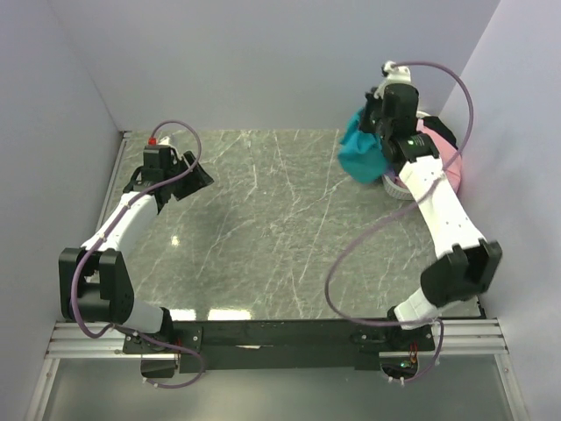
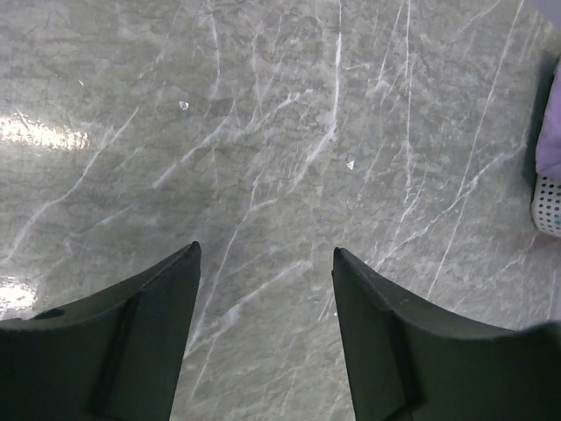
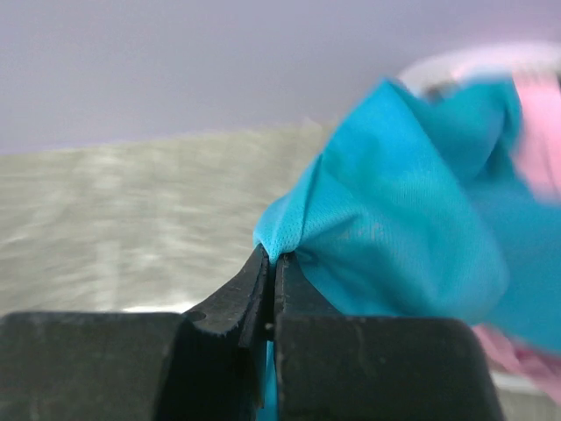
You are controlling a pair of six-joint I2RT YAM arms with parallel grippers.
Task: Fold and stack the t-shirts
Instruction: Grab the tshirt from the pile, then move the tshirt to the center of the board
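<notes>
My right gripper [image 3: 273, 257] is shut on a fold of the teal t-shirt [image 3: 412, 219] and holds it up off the table at the far right [image 1: 361, 151]. The shirt hangs bunched beside the white basket [image 1: 394, 186]. A pink t-shirt [image 1: 449, 156] and a bit of black cloth [image 1: 441, 132] lie in that basket behind my arm. Pink cloth [image 3: 539, 149] shows behind the teal one in the right wrist view. My left gripper [image 2: 266, 253] is open and empty above the bare marble table [image 2: 263, 132], at the far left in the top view [image 1: 188, 175].
A lavender cloth [image 2: 550, 132] and the basket's perforated wall [image 2: 548, 203] show at the right edge of the left wrist view. Walls close the table in on the left, back and right. The black rail [image 1: 280, 333] runs along the near edge.
</notes>
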